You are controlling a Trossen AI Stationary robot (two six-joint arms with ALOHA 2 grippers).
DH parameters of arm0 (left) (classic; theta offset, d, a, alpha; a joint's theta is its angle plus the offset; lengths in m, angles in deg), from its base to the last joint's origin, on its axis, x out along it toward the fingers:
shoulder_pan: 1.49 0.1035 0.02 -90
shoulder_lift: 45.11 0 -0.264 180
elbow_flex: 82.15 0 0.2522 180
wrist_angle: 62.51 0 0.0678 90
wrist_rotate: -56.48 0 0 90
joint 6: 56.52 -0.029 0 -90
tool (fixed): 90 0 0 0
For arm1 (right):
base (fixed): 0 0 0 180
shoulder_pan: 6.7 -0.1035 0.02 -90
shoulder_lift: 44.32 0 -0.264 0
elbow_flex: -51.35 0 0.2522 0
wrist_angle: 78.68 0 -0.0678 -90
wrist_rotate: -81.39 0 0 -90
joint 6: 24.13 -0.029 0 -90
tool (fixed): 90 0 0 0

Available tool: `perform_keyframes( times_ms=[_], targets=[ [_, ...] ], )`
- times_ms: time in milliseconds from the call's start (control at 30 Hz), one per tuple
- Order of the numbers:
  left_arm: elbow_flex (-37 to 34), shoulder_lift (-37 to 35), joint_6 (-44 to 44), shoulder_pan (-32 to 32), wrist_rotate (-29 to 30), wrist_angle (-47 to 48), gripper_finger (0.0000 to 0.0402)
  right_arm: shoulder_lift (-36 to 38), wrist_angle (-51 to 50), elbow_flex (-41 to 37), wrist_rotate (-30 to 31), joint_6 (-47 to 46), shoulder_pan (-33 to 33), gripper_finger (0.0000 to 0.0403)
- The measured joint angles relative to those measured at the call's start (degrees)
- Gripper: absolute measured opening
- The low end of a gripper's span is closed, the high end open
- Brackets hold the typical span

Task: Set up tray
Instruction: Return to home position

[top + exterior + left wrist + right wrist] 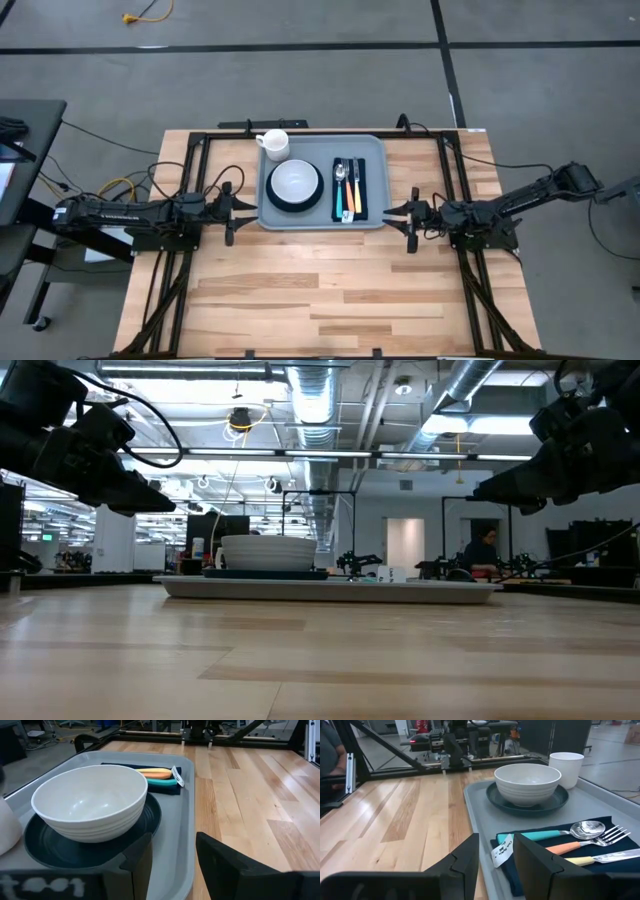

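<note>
- The large flat light grey-blue rectangular tray (318, 147) lies on the pale wooden table (330, 290), between both arms.
- It carries a white ribbed bowl (295, 182) on a dark round plate (276, 202).
- Left tool (245, 207): just beside the tray, fingers parted, empty.
- Right tool (392, 212): just beside the tray's opposite edge, fingers parted, empty.

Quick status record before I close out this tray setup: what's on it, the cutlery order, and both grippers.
tray: on the table, between the two arms
bowl: white, sitting on the dark plate, left half of the tray
mug: white, at the tray's far-left corner
napkin: navy, right half of the tray, under the cutlery
cutlery, left to right in the high view: spoon, fork, knife
left gripper: open, empty, at the tray's left edge
right gripper: open, empty, at the tray's right edge
</note>
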Motion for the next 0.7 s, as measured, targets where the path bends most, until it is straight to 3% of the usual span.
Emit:
perform_keyframes(
  times_ms=[700],
  targets=[
    [0.0, 0.0, -0.2, 0.0, 0.0, 0.0, 0.0142, 0.0, 0.0, 0.0, 0.0, 0.0, 0.0, 0.0113]
  ],
)
